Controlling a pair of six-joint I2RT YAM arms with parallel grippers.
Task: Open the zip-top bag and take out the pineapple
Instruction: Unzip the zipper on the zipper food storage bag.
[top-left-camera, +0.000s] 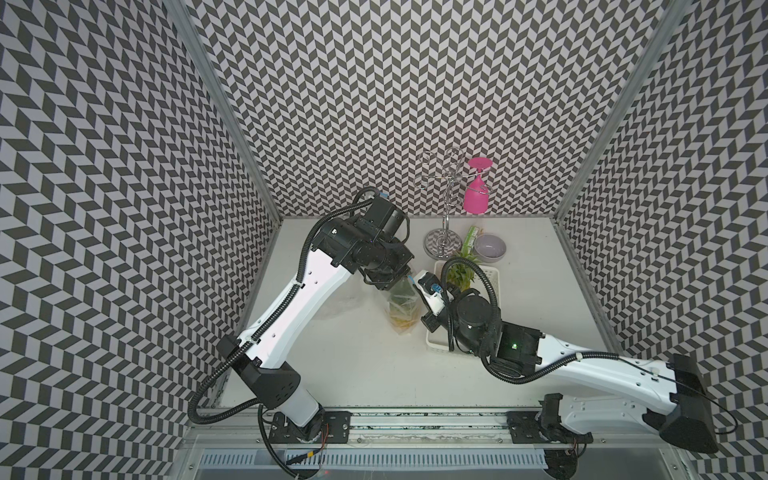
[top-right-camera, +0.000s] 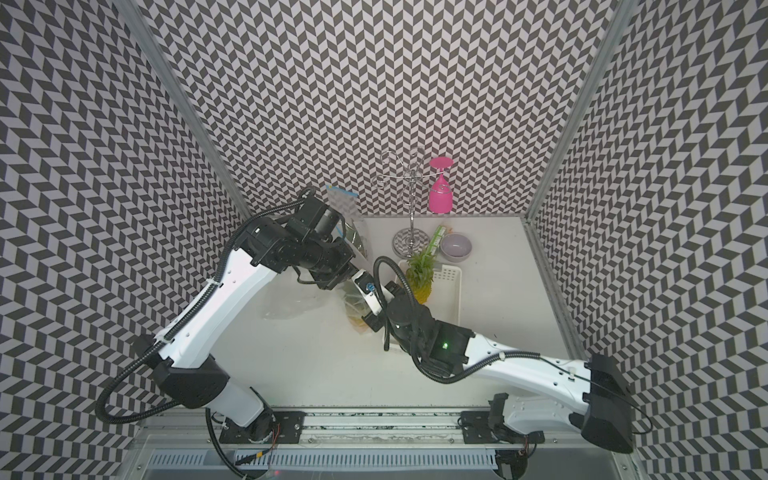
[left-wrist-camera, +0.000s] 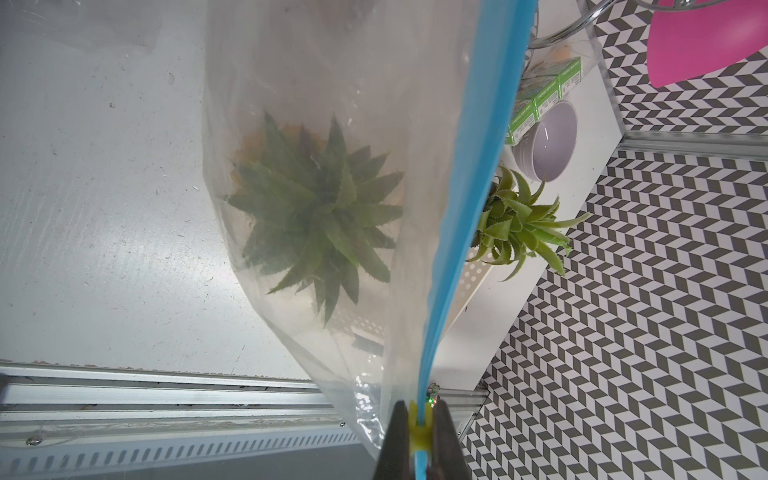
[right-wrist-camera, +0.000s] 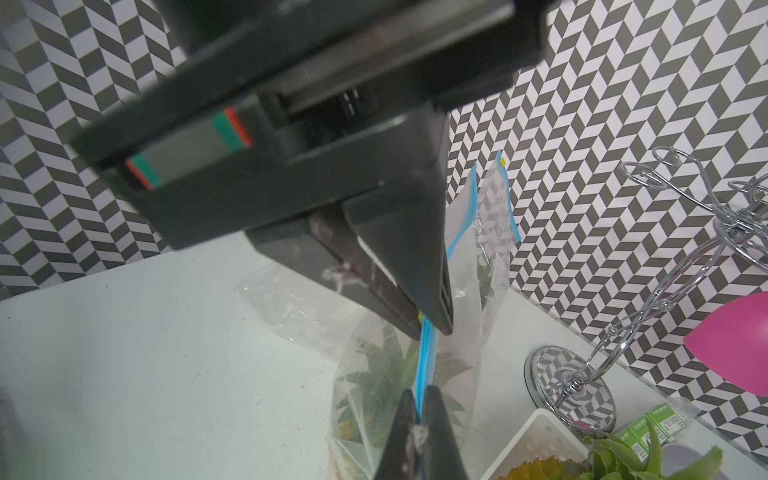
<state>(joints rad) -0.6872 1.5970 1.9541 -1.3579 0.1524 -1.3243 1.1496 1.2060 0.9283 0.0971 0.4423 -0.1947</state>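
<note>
Left wrist view is filled by the clear zip-top bag (left-wrist-camera: 332, 104), hung mouth-up, with the pineapple (left-wrist-camera: 316, 212) inside it, seen crown-on through the film near the middle of the frame. At the lower edge the left pincer (left-wrist-camera: 419, 415) is clamped on the yellow slider (left-wrist-camera: 417, 434) that rides the blue zip strip (left-wrist-camera: 469, 199). In the right wrist view the right pincer (right-wrist-camera: 419, 399) is closed on that same strip at the lower middle, with only a short run of strip between the two grips. The step in hand is judged to be the unzipping. It would be done best if the strip were anchored firmly by the right pincer and the slider drawn away along the line of the strip, not across it. The film should be kept taut so that it does not bunch ahead of the slider. The slider is small and smooth, so a slip is the likeliest fault, and a sideways tug could tear the film or set the fruit swinging. Whether the seal has begun to part cannot be told. The fruit's body is hidden beneath its crown, and in both top views the fingertips are masked by the wrists. Whether the bag's base rests on the counter (top-left-camera: 374, 365) is unclear. A second pineapple (left-wrist-camera: 519, 220) stands bare in the white basket (top-right-camera: 451, 282) at centre right and should not be mistaken for the bagged one.
</note>
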